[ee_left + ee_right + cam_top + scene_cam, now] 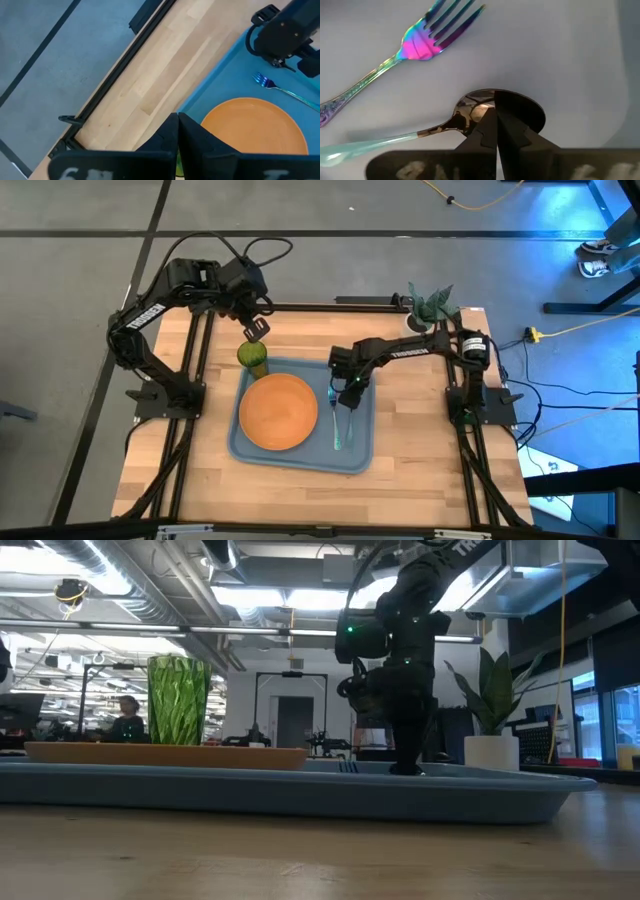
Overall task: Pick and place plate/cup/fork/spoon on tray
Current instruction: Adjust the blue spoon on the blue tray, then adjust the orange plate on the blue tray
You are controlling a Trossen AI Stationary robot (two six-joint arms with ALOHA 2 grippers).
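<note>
Right gripper (496,131) pinched shut over spoon (470,116) bowl on tray (352,458); could drag spoon against fork (427,37) when lifting. Left gripper (177,131) closed, empty.

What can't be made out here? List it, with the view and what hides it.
- The cup: in the left wrist view only a green sliver shows, behind the left gripper and cut off by the edge.
- The spoon: in the right wrist view the right gripper covers part of its bowl, and the edge cuts off its handle.
- The fork: same view, handle end cut off.
- Low view: the rim of the tray hides the spoon.
</note>
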